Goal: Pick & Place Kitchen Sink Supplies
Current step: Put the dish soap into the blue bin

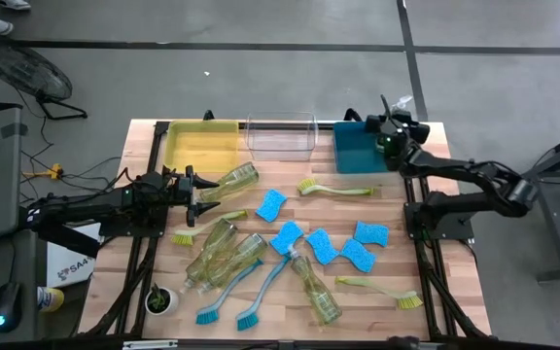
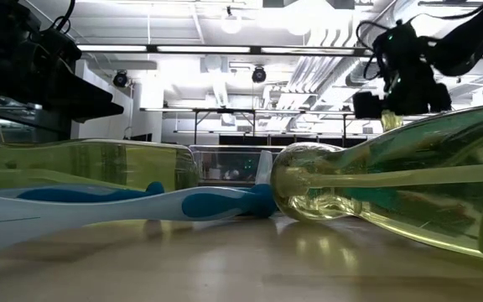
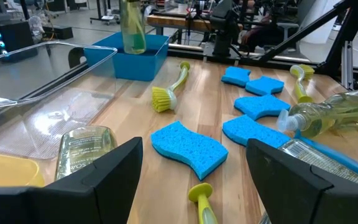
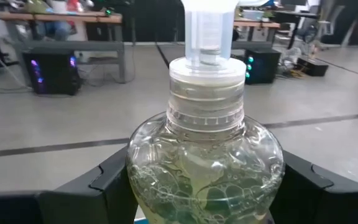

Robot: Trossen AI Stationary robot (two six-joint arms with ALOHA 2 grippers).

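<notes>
Nearest my end of the table I see two blue dish brushes (image 1: 246, 292) lying with their bristle heads toward the near edge and their handles slanting up toward the middle, and a soap bottle (image 1: 317, 289) beside them lying flat, pump end pointing away toward the sponges (image 1: 324, 245). To the left of these, a cluster of bottles (image 1: 224, 255) lies on its side, long axes diagonal. Further in, my left gripper (image 1: 205, 193) has its fingers spread apart around nothing, with one flat-lying bottle (image 1: 233, 179) just beside it, base pointing toward the clear bin (image 1: 281, 135). At the far right, my right gripper (image 1: 389, 131) is clamped on an upright pump bottle (image 4: 205, 162), pump uppermost, held over the teal bin (image 1: 360, 148).
</notes>
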